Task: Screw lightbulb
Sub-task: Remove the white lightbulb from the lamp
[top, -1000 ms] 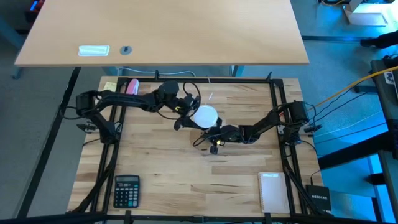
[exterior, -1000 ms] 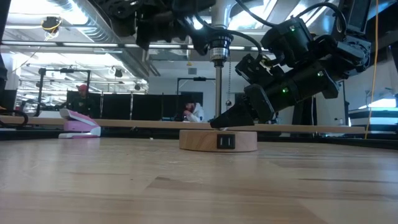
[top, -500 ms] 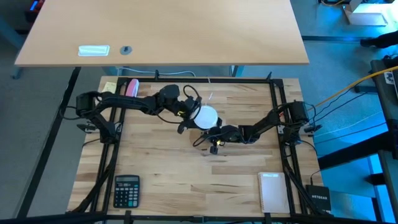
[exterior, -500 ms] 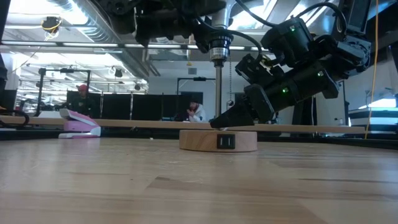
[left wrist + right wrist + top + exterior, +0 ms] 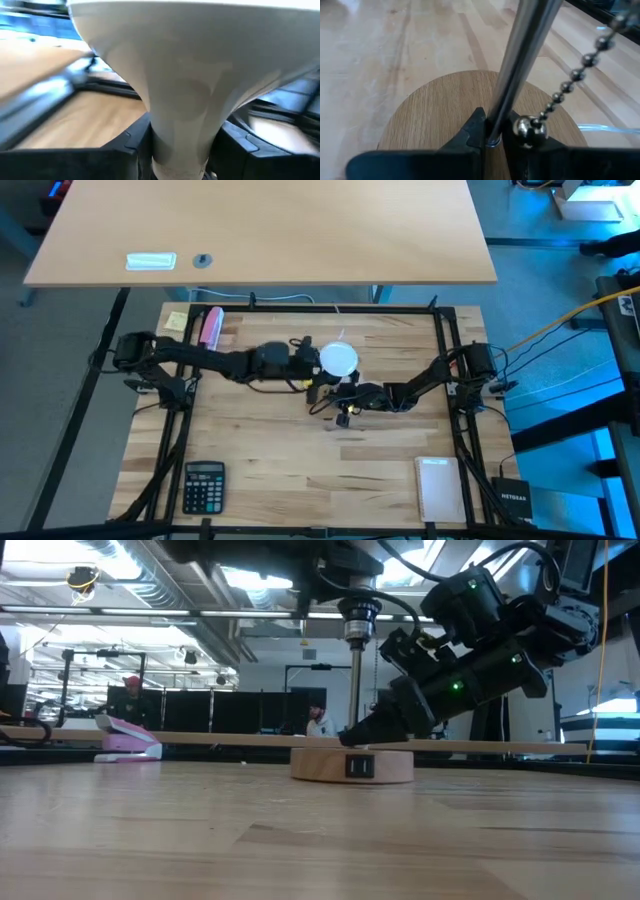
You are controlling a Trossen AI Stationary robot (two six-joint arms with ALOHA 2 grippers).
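The lightbulb (image 5: 338,358), a white globe, stands upright on top of a lamp's thin metal pole (image 5: 355,690). The pole rises from a round wooden disc (image 5: 351,765) on the table. My left gripper (image 5: 318,370) reaches in level from the table's left, shut about the bulb's narrow neck (image 5: 180,125). My right gripper (image 5: 345,395) comes from the right, low over the disc, shut on the foot of the pole (image 5: 492,135). A bead chain (image 5: 570,85) hangs beside the pole. In the low view the globe is cut off at the top. My left gripper pinches the lightbulb's tapering neck (image 5: 175,142) between its two fingers (image 5: 131,147), just below the globe. The fingers come level from the table's left. The bulb stands upright, its globe above the fingers. My right gripper pinches the lamp's pole at its foot (image 5: 495,131), right above the wooden disc (image 5: 435,120). The fingers slant down from the table's right and lie across the pole. The pole stands upright and the disc rests flat on the table.
A calculator (image 5: 204,485) lies at the near left and a white pad (image 5: 438,488) at the near right. A pink object (image 5: 210,325) and a yellow note (image 5: 177,320) sit at the far left corner. A black frame (image 5: 440,330) borders the table.
My left gripper has swung from the bulb's far-left side round to its left, turning until it points level toward the right. Its fingers have drawn together about the bulb's neck. My right gripper has kept its hold at the pole's foot.
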